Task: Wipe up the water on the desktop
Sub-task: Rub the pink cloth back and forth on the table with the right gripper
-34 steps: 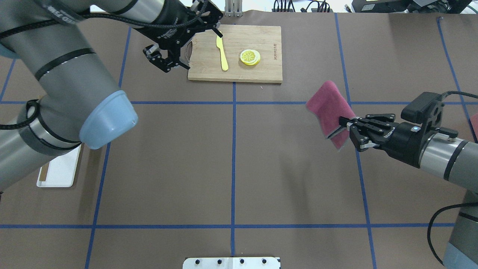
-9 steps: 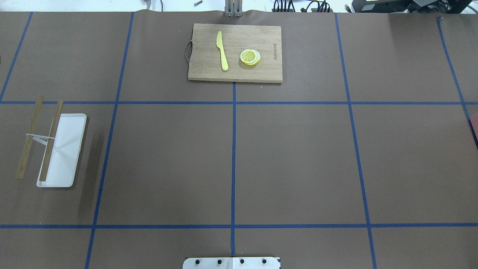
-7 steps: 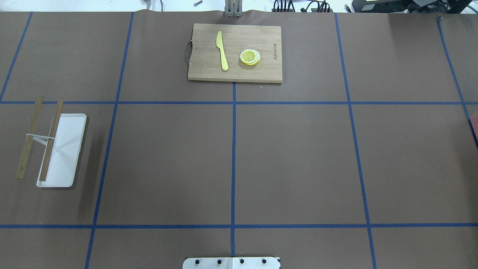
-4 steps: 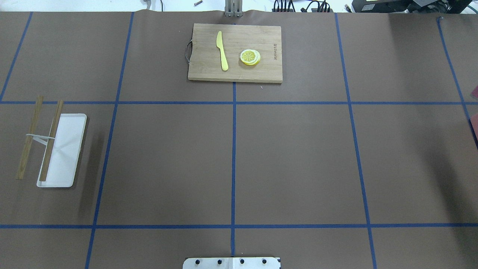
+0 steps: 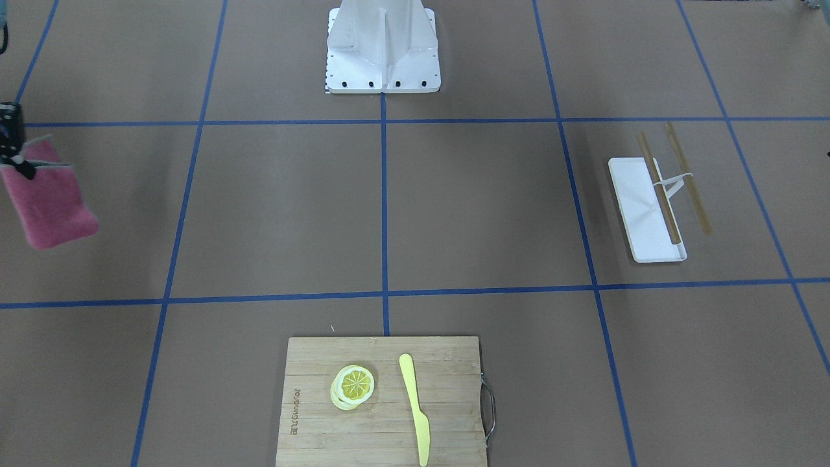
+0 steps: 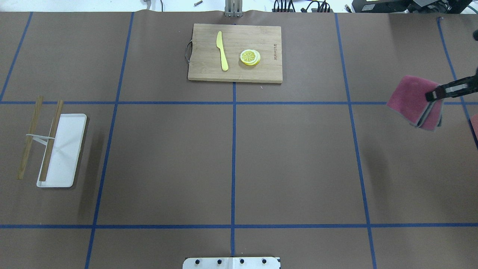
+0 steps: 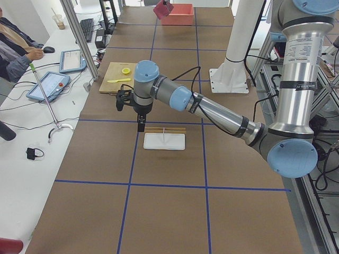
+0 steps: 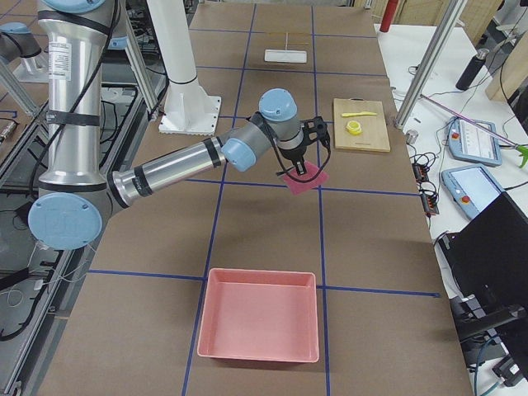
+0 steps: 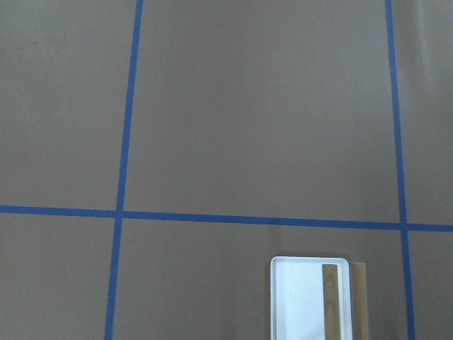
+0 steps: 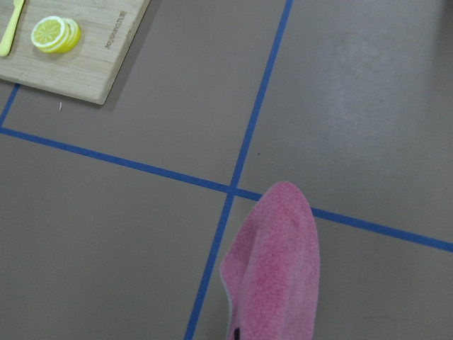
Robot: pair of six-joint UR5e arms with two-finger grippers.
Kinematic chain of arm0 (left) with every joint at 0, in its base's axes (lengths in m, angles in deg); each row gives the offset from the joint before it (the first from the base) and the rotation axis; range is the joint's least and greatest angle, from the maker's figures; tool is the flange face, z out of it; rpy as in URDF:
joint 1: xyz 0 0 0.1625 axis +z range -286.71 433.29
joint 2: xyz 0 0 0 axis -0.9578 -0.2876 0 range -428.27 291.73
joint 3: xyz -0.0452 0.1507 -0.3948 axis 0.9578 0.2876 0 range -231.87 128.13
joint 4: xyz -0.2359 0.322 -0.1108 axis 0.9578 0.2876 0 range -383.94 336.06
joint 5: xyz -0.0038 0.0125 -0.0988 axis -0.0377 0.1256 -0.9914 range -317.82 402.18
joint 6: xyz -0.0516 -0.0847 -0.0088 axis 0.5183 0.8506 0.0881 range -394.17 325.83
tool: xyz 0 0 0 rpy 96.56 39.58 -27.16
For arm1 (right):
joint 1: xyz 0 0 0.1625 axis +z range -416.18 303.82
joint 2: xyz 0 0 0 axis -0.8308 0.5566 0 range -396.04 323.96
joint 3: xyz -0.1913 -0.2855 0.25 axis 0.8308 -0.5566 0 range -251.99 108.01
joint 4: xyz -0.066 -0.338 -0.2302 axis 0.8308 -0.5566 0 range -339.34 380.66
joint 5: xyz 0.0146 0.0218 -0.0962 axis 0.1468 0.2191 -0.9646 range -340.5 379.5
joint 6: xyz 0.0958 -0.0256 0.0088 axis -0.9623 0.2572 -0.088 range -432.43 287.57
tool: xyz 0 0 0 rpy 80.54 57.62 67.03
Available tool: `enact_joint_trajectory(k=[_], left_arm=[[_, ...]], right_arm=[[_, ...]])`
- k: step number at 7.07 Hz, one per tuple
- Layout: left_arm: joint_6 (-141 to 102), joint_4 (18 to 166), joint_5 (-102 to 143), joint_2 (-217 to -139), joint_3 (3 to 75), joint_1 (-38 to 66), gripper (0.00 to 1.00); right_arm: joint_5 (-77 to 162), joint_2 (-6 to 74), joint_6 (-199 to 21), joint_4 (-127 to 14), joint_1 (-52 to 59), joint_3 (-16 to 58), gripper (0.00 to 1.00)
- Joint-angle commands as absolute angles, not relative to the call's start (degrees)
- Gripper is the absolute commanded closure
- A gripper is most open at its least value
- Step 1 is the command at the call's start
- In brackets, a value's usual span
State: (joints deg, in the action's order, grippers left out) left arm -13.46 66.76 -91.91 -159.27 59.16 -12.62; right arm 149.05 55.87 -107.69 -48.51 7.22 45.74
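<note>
The desktop [image 6: 298, 160] is a brown tabletop with blue tape lines; no wet patch shows on it. My right gripper [image 6: 433, 95] comes in from the overhead view's right edge, shut on a folded pink cloth [image 6: 412, 102] held above the desktop. The cloth also shows in the front view [image 5: 48, 201], the exterior right view [image 8: 307, 179] and the right wrist view [image 10: 272, 269]. My left gripper [image 7: 140, 127] shows only in the exterior left view, hanging just beyond the white tray [image 7: 164, 141]. I cannot tell whether it is open or shut.
A bamboo cutting board [image 6: 261, 71] at the back centre carries a yellow knife [image 6: 222, 50] and lemon slices [image 6: 250, 57]. The white tray [image 6: 67, 149] with two wooden sticks [image 6: 50, 140] lies at the left. A pink bin [image 8: 258, 326] stands at the right end.
Both arms left the overhead view after the earliest frame. The right gripper with the pink cloth has now come back in from the right edge, moving left.
</note>
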Motion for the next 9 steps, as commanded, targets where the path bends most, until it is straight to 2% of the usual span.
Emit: enact_joint_trajectory(k=[1,2,5,9], left_arm=[[-14.75,66.76,-91.94,-158.45,58.96,-13.90,0.03],[-14.75,66.76,-91.94,-158.80,58.79,-13.99,0.03],[-14.66,66.67,-92.03,-159.24,58.96,-14.08,0.03],[-14.66,66.67,-92.12,-158.72,59.84,-14.34,0.03]], right_arm=[[141.09,55.19,-115.47,-48.69,-5.67,45.97,1.00],[137.92,54.41,-118.54,-51.39,-11.73,45.96,1.00],[131.57,41.09,-122.16,-70.34,-21.53,45.61,1.00],[125.51,29.30,-137.16,-72.41,-32.08,42.20,1.00]])
